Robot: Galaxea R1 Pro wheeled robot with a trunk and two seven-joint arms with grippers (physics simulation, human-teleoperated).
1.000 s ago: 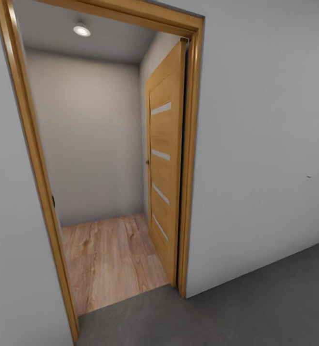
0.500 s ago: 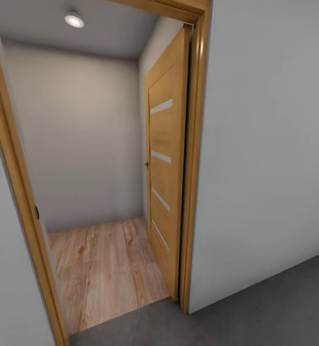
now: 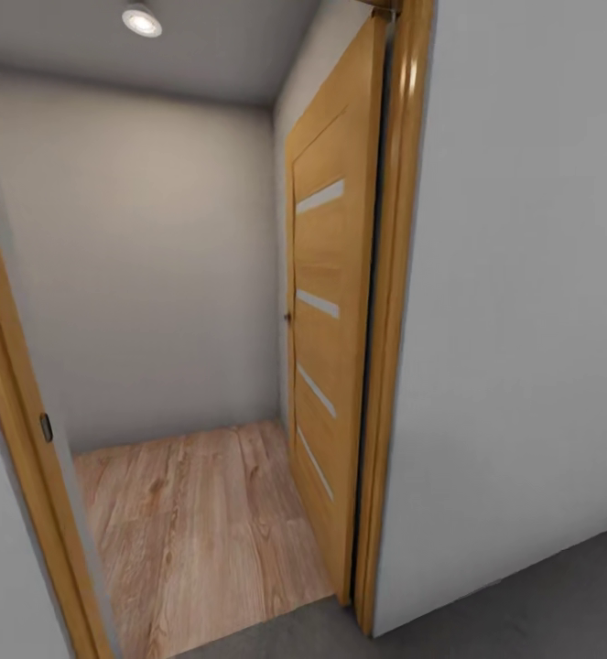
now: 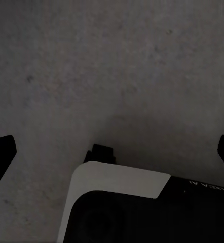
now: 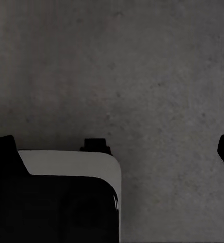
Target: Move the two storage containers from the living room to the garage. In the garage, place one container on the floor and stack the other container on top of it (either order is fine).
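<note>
The two storage containers are out of view. In the left wrist view my left gripper (image 4: 113, 152) hangs open over the dark concrete floor (image 4: 117, 61), its dark fingertips (image 4: 0, 157) far apart with nothing between them. My right gripper (image 5: 114, 149) is open in the same way above the same floor (image 5: 152, 66), and it holds nothing. A white and black part of my own base (image 4: 122, 182) sits under both grippers.
Straight ahead is a doorway with a wooden frame (image 3: 396, 320). Its wooden door (image 3: 330, 302) stands open inward along the right side. Light wood-plank flooring (image 3: 193, 522) lies beyond, ending at a plain wall. A grey wall (image 3: 532, 275) stands at the right, and the left jamb (image 3: 19, 439) is close.
The whole head view has shifted: I have rolled closer to the doorway, so the opening looks larger and its left jamb has slid toward the picture's edge.
</note>
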